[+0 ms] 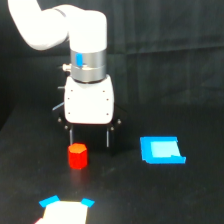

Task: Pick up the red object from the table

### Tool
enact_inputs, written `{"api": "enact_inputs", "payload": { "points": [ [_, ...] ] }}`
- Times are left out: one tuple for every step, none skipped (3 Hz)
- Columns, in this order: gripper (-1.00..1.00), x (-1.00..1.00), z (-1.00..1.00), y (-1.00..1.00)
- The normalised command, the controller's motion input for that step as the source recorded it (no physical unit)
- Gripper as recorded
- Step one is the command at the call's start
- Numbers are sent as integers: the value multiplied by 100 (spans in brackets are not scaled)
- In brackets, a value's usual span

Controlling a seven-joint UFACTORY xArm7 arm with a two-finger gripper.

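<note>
The red object [77, 156] is a small hexagonal prism with a lighter orange-red top, standing upright on the black table [165, 200]. My gripper [89, 142] hangs just behind it and slightly to the exterior view's right, fingers pointing down. The two dark fingers [107, 138] stand apart with nothing between them, so the gripper is open. The left fingertip is partly hidden behind the red object's top.
A flat bright blue piece [161, 150] lies on the table at the exterior view's right. A white piece with blue corners [65, 211] sits at the bottom edge. A dark curtain hangs behind the white arm [60, 25].
</note>
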Motion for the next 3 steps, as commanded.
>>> {"api": "enact_inputs", "payload": {
  "points": [
    [65,-49,-5,-71],
    [100,17,-68,-100],
    [9,41,-55,0]
  ]
}}
